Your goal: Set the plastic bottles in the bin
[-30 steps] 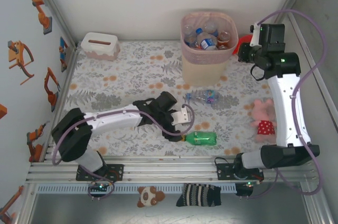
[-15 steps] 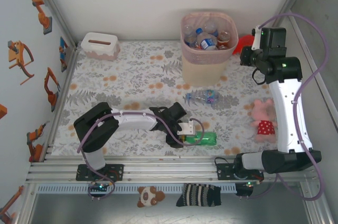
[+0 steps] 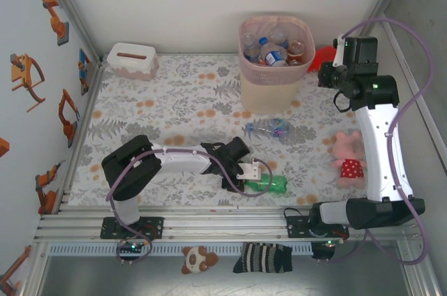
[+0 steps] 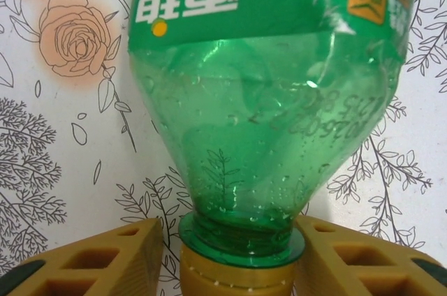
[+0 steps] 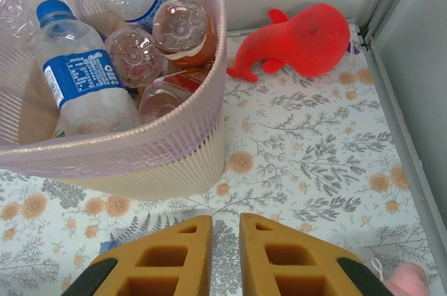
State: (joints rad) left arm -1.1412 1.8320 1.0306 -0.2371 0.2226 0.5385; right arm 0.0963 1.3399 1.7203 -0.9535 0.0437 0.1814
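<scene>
The left gripper [image 4: 234, 240] flanks only the yellow cap [image 4: 234, 280] of the green bottle [image 4: 258, 135], I cannot tell if gripping, so lifting may drop it; the right gripper [image 5: 225, 240] is nearly closed.

We find the mouth of the bin [image 3: 269, 97] open from above, with bottles [image 5: 77, 79] heaped inside. Left of it the flowered table [image 3: 174, 100] lies bare as far as the tissue box [image 3: 131, 60]. The right side is tighter: a red toy [image 5: 307, 38] near the bin, a pink plush [image 3: 347, 156] near the right arm [image 3: 383, 135], and a clear bottle [image 3: 269, 128] lying in front of the bin.
</scene>
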